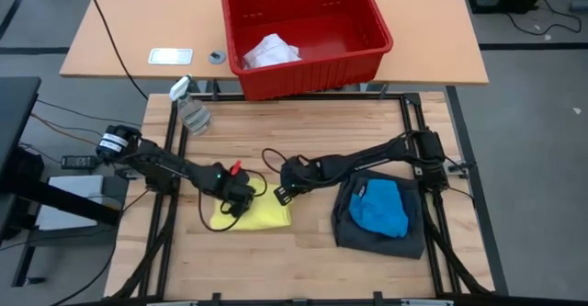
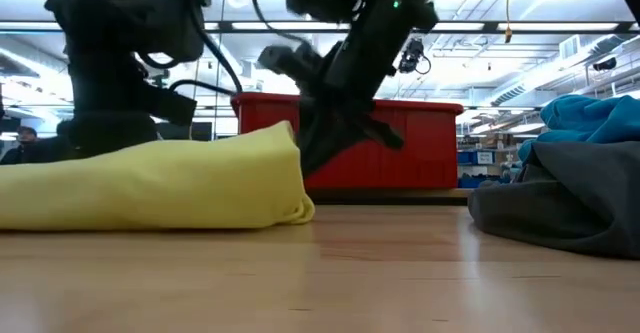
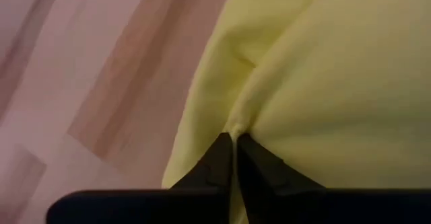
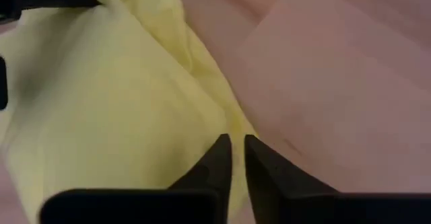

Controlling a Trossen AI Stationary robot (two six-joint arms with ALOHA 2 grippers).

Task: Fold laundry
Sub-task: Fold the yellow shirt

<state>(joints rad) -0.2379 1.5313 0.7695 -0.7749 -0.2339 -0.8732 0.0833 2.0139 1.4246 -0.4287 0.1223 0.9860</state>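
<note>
A red basket [image 1: 354, 23] was set on the tan table [image 1: 119, 30] past the wooden table [image 1: 303, 127], with something white [image 1: 270, 51] lying inside. A clear spray bottle [image 1: 190, 108] was laid near the wooden table's far left corner. A small white card [image 1: 170, 56] and a little round thing [image 1: 216, 57] were placed beside the basket.

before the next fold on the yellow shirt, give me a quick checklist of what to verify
1. Left gripper pinching the yellow shirt: ok, fingers closed on a fold.
2. Right gripper holding the shirt edge: cannot tell, fingers nearly shut over it.
3. Shirt flat on the table: ok, a low folded bundle.
4. Grey shorts and blue piece clear of the shirt: ok, apart.
5. Spray bottle out of the way: ok, at the far corner.
</note>
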